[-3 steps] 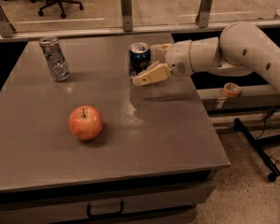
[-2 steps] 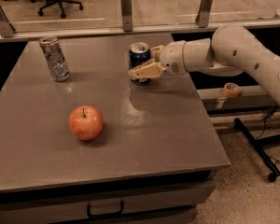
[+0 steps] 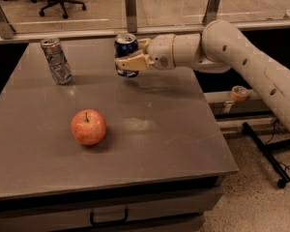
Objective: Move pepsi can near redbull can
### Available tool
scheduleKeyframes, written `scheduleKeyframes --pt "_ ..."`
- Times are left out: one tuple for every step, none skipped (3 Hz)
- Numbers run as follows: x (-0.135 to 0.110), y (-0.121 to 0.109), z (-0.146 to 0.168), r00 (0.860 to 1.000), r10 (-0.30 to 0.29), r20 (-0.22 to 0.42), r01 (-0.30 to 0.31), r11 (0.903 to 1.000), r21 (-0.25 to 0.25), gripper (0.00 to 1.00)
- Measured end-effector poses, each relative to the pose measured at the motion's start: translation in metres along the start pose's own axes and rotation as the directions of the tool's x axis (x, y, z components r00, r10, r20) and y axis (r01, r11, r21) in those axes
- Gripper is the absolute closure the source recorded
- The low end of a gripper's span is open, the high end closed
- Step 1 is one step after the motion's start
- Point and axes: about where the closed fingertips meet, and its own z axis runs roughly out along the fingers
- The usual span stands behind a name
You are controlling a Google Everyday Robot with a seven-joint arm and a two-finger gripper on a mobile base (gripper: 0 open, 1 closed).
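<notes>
The pepsi can (image 3: 125, 49) is a dark blue can with a silver top, held upright just above the grey table (image 3: 150, 144) near its back edge. My gripper (image 3: 130, 57) reaches in from the right and is shut on it, one cream finger (image 3: 134, 62) across its front. The redbull can (image 3: 57, 61) is a slim silver-grey can that stands tilted at the table's back left, well to the left of the pepsi can.
A red apple (image 3: 88, 127) sits on the table in the front left half. A glass partition with metal posts (image 3: 131, 8) runs behind the table. A roll of tape (image 3: 239, 93) lies on a low shelf to the right.
My gripper has closed on the pepsi can, lifted it off the table and carried it left toward the redbull can.
</notes>
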Motion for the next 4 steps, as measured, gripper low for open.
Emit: scheduleKeyframes --pt "-0.04 0.017 0.036 0.994 -0.025 0.105 0.037 0.9934 -0.109 1.0" --pt "-0.068 0.047 0.071 0.983 -0.096 0.154 0.129 0.9658 -0.225 1.0" --pt "-0.06 0.06 0.096 0.984 -0.133 0.122 0.162 0.948 -0.274 1.0" --pt "-0.044 0.056 0.106 0.987 -0.136 0.081 0.153 0.9492 -0.275 1.0"
